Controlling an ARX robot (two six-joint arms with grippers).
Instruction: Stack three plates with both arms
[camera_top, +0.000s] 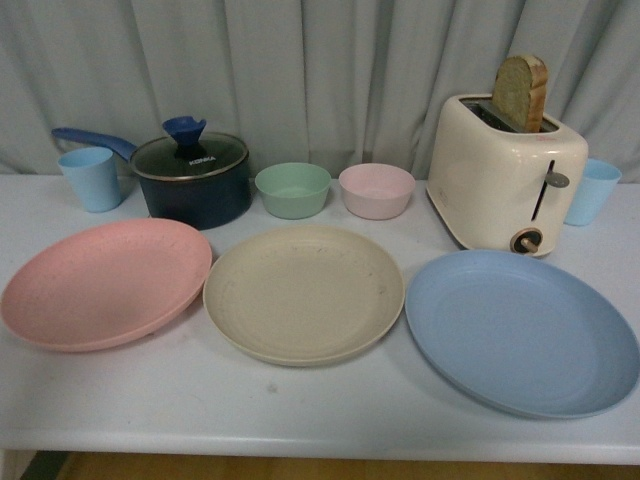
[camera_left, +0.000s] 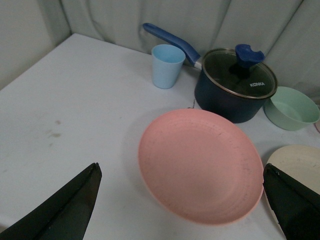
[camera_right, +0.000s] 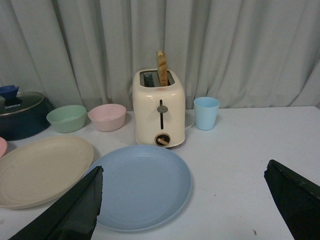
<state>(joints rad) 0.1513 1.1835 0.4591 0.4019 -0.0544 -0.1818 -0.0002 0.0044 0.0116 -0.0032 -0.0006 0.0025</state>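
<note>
Three plates lie side by side on the white table (camera_top: 300, 400): the pink plate (camera_top: 105, 282) at the left, the beige plate (camera_top: 303, 291) in the middle, the light blue plate (camera_top: 520, 330) at the right. No arm shows in the front view. My left gripper (camera_left: 180, 197) is open and empty, hovering above the pink plate (camera_left: 200, 162), its jaws wide apart on either side. My right gripper (camera_right: 182, 200) is open and empty above the table, with the light blue plate (camera_right: 142, 185) near one fingertip and the beige plate (camera_right: 40, 170) beside it.
Behind the plates stand a light blue cup (camera_top: 92, 178), a dark blue lidded saucepan (camera_top: 192, 178), a green bowl (camera_top: 292, 189), a pink bowl (camera_top: 376, 190), a cream toaster (camera_top: 505, 170) with a bread slice, and another blue cup (camera_top: 594, 190). A grey curtain hangs behind.
</note>
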